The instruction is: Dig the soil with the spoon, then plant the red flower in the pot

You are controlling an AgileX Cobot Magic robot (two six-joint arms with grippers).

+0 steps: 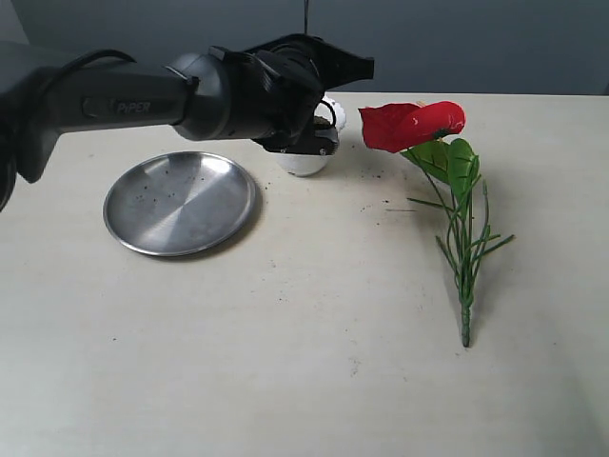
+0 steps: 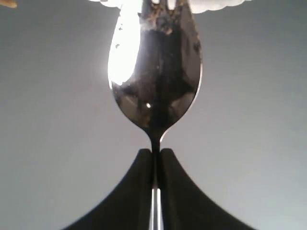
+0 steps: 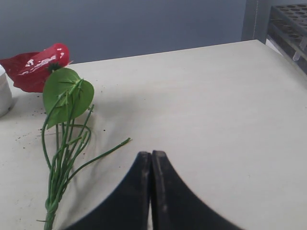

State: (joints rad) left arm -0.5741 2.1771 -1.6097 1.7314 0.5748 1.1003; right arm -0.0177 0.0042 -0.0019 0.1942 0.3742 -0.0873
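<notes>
While your left arm reaches across the far side of the table (image 1: 314, 381), note that the left gripper (image 2: 154, 152) has its two dark fingers pressed hard onto the thin handle of the spoon (image 2: 154, 72), pinching it just behind the bowl. The bowl points away from the fingers toward the scalloped white rim of the pot (image 2: 216, 4), and its tip runs out of the left wrist view right at that rim, so you cannot tell whether it is inside the pot or only over it. Dark crumbs of soil (image 2: 160, 21) cling near the tip of the bowl; the rest of the metal is shiny, with a few specks. From the exterior camera the arm's head covers most of the pot, leaving only its rounded white lower part showing beneath the gripper and a bit of its rim at the gripper's right. A round steel plate (image 1: 181, 202) lies flat to the left of the pot, near it but apart. The red flower (image 1: 411, 124) lies on its side on the table to the right of the pot, bloom nearest the pot but not touching it, green leaves (image 1: 455, 162) just below the bloom, and the long stem (image 1: 464, 276) with its grassy blades running toward the near edge. Loose dark grains dot the tabletop between pot and bloom. Your right gripper (image 3: 151, 155) has its fingers pressed together with nothing between them, over bare tabletop near the flower's stem end.
</notes>
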